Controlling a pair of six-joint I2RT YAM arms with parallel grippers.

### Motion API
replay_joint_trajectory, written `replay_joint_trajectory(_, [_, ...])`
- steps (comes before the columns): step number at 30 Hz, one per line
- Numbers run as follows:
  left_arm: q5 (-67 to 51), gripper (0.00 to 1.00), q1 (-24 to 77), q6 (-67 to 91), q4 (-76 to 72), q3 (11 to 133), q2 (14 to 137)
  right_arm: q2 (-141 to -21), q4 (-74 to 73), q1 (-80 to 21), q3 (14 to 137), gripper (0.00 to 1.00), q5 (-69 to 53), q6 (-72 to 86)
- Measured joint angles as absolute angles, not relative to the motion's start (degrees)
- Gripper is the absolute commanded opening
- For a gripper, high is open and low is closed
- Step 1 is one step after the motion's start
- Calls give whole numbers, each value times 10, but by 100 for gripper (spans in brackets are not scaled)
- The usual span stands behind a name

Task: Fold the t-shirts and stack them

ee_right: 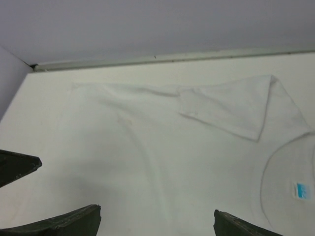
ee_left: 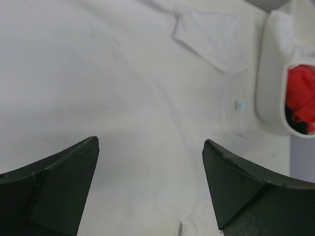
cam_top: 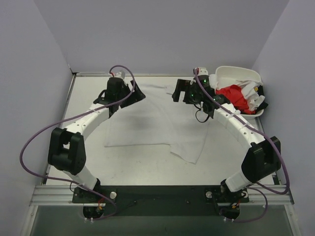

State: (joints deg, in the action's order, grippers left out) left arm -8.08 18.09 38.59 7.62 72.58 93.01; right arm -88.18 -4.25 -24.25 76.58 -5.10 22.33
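Where the two arms are bolted at the near edge of the table (cam_top: 147,167), one white t-shirt (cam_top: 147,123) lies spread flat just beyond them, with a loose corner trailing toward the near right. Farther on, both pincers hang over the far part of this shirt. The left gripper (ee_left: 150,189) has its two fingers spread wide with only cloth showing between them. The right gripper (ee_right: 155,226) is spread too and holds nothing. Neither gripper's fingertips touch the fabric.

One sleeve (ee_right: 231,108) is folded inward onto the shirt's body. Beside the curved neckline sits a single small blue label (ee_right: 302,190); any print on it is too small to read, and no other writing shows anywhere.

At the far right corner stands one white tub (cam_top: 236,73), just beside the spread shirt. It holds one red t-shirt (cam_top: 234,93) bunched among crumpled white cloth (cam_top: 252,94). How many white pieces are in that heap cannot be counted.
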Motion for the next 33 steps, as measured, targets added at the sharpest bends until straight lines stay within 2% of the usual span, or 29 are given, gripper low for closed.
replay_joint_trajectory(8, [39,96,228,372,166,682,1005,-884,-67,-245,609,100,-22,234])
replay_joint_trajectory(20, [169,96,274,367,251,687,1046,-933,-30,-257,547,100,-16,260])
replay_joint_trajectory(27, [213,96,292,375,295,684,1051,-953,-22,-284,511,99,-7,284])
replay_joint_trajectory(33, [231,96,302,404,289,635,1031,-933,-10,-320,483,99,30,312])
